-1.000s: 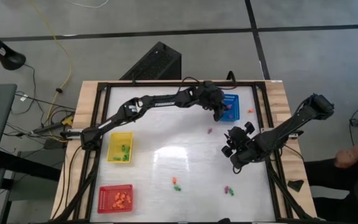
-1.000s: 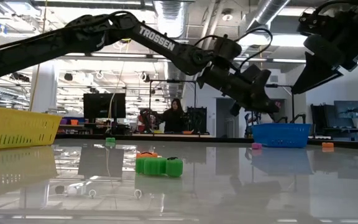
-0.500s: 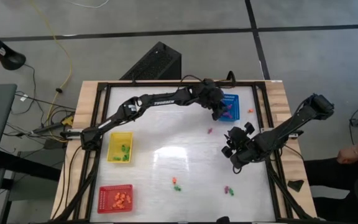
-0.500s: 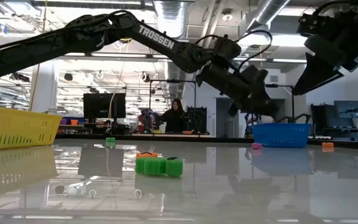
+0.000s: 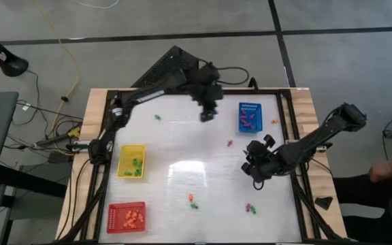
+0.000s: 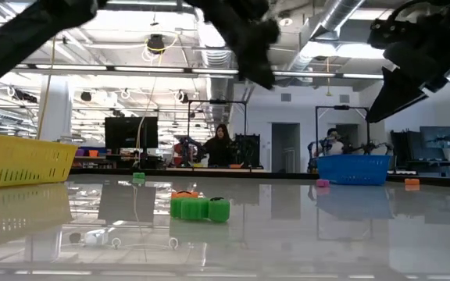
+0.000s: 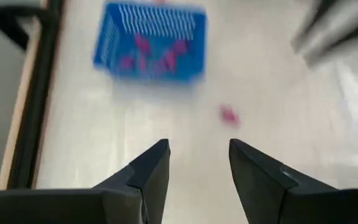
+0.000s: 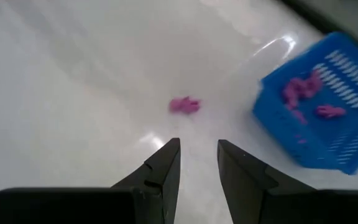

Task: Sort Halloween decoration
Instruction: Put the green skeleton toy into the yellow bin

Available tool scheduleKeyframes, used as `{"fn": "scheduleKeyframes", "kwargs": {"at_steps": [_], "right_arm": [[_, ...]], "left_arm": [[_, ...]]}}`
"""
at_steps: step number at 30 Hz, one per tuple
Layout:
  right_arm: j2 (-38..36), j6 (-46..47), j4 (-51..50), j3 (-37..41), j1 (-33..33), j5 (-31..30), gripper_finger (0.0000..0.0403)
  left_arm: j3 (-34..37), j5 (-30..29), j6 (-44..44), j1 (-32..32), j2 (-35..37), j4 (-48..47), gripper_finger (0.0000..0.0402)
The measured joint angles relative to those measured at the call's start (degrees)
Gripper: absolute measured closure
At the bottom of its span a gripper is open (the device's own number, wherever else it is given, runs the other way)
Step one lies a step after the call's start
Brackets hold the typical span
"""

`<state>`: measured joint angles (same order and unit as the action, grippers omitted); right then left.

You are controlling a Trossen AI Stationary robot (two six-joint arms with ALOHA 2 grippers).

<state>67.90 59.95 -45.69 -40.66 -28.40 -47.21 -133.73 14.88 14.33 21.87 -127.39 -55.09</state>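
Observation:
Halloween decoration pieces lie scattered on the white table: a purple one [image 5: 229,143] [image 8: 185,104], an orange one [image 5: 274,122], a green one [image 5: 158,117], an orange-green pair [image 5: 192,201] and a purple-green pair [image 5: 251,207]. The blue tray [image 5: 250,117] holds purple pieces, the yellow tray [image 5: 131,161] green ones, the red tray [image 5: 126,216] orange ones. My left gripper [image 5: 207,112] [image 7: 199,158] hangs open and empty over the far middle of the table, left of the blue tray. My right gripper [image 5: 254,167] [image 8: 197,149] stands open and empty above the table, nearer than the lone purple piece.
A black frame [image 5: 288,136] borders the table. A black box [image 5: 172,68] stands beyond the far edge. A person's hand [image 5: 386,167] shows off the table's right side. Bare table lies in the middle between the trays.
My left gripper has pulled away from above the blue tray toward the table's left and far edge, and has risen. My right gripper has kept still. The pieces on the table lie where they were.

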Motion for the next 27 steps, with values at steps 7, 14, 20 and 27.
{"fn": "scheduleKeyframes", "kwargs": {"at_steps": [7,14,20,27], "right_arm": [[0.00,-17.71,10.59,0.00,5.09,12.80,0.0266],[0.00,-32.13,18.89,-0.02,13.27,22.21,0.0262],[0.00,-37.33,19.60,-0.02,17.46,24.87,0.0235],[0.73,-37.98,21.22,-0.02,20.54,27.21,0.0203]], "left_arm": [[0.70,1.30,2.11,-0.30,9.01,-21.14,0.0246],[24.97,1.72,-1.36,-5.94,23.21,-14.38,0.0246],[57.32,-3.37,-10.76,-11.05,43.80,13.62,0.0246],[87.32,-15.82,-19.33,-21.05,66.62,39.35,0.0246]]}}
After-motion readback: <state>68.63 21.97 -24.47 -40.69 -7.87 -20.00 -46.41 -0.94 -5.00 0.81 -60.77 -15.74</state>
